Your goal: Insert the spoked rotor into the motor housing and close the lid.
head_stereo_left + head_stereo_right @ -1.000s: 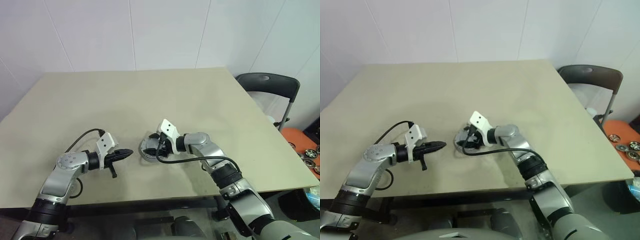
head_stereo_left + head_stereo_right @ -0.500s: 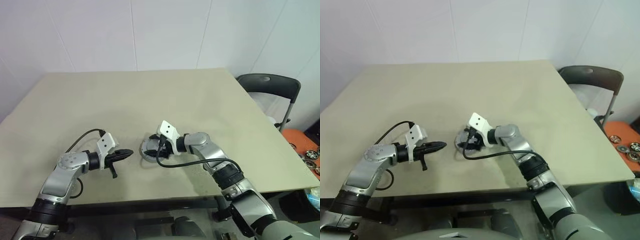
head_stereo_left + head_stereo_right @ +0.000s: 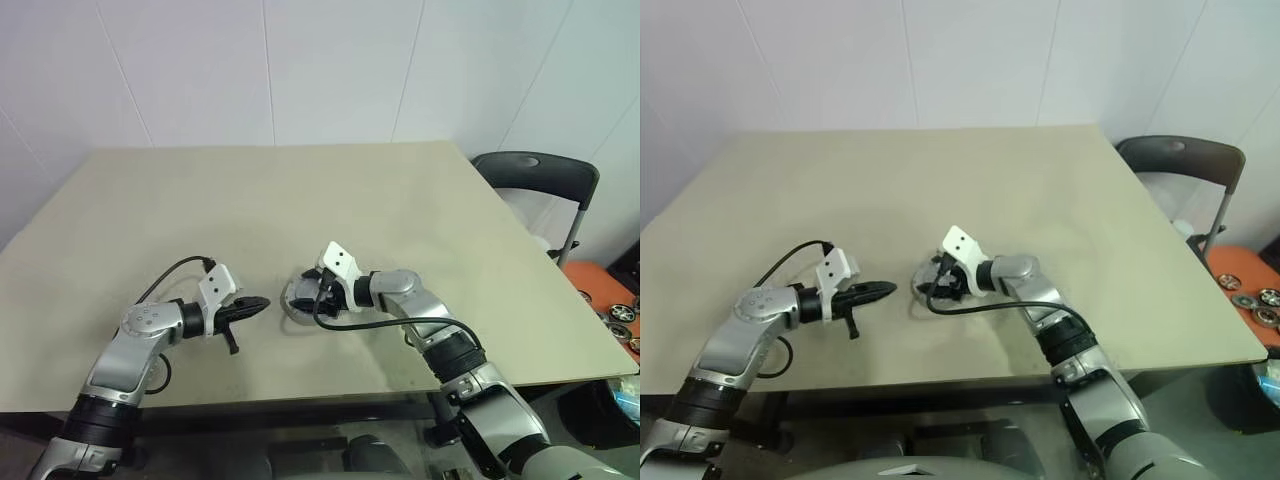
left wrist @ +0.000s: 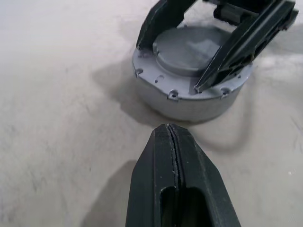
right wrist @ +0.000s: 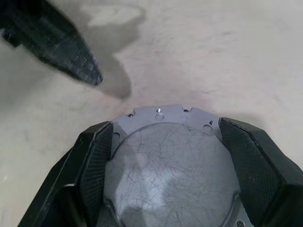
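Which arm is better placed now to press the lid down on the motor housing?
The right. Its gripper already has its fingers on both sides of the lid, which sits on the motor housing. The left gripper is shut and stays apart, beside the housing on the table.

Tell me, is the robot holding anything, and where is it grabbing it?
The right gripper has its two fingers on opposite sides of the round grey lid sitting on the motor housing. The left gripper is shut and holds nothing.
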